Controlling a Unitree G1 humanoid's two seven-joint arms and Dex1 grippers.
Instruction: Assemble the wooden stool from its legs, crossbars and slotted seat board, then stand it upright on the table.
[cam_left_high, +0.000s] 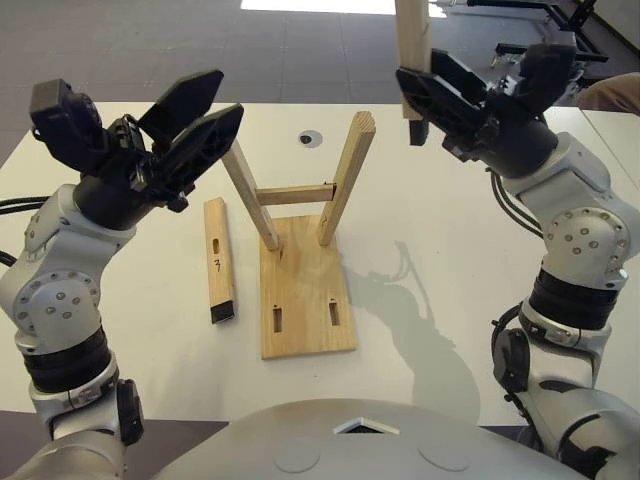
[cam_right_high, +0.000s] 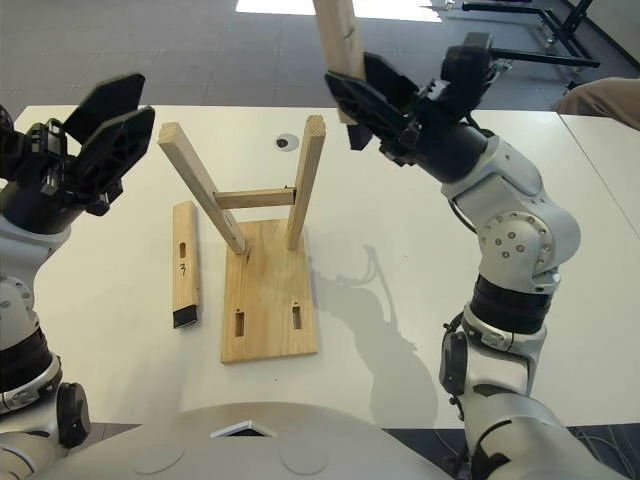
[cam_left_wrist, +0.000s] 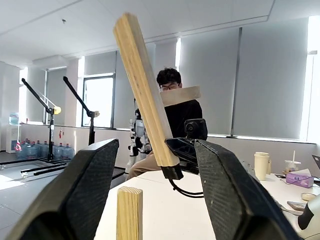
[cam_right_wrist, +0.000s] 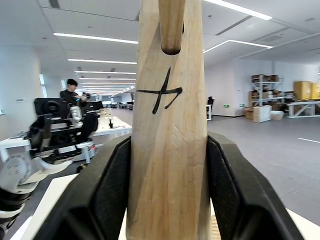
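A leg (cam_left_high: 410, 35) is being grasped by the right gripper (cam_left_high: 420, 102), with both fingers clenched on its lower part. Its long axis is being kept almost vertical, high over the far right side of the table (cam_left_high: 450, 270). The seat board (cam_left_high: 305, 290) is lying flat in the middle of the table, so from the right gripper it is lying lower, to the left and nearer to the robot.

At the far end of the board, the left standing leg (cam_left_high: 250, 195) and the right standing leg (cam_left_high: 347, 175) are already sitting in their slots. Both are leaning, and they are being joined by a crossbar (cam_left_high: 295, 194). At the near end, the left free slot (cam_left_high: 279, 319) and the right free slot (cam_left_high: 333, 312) are not yet filled. It is judged that the grasped leg is meant for the right free slot, because this one is nearer to the right arm. For that, the leg would have to be lowered and drawn toward the robot. The right standing leg is rising between the right gripper and this slot, so it could be knocked on the way.

The left gripper (cam_left_high: 205, 115) is being held released, with nothing between its fingers, above the left part of the table and just beside the top of the left standing leg. A loose leg (cam_left_high: 219, 260) is lying flat just beside the board's left edge, with its long axis parallel to that edge, nearer to the left arm. A small round disc (cam_left_high: 310, 139) is lying beyond the assembly.
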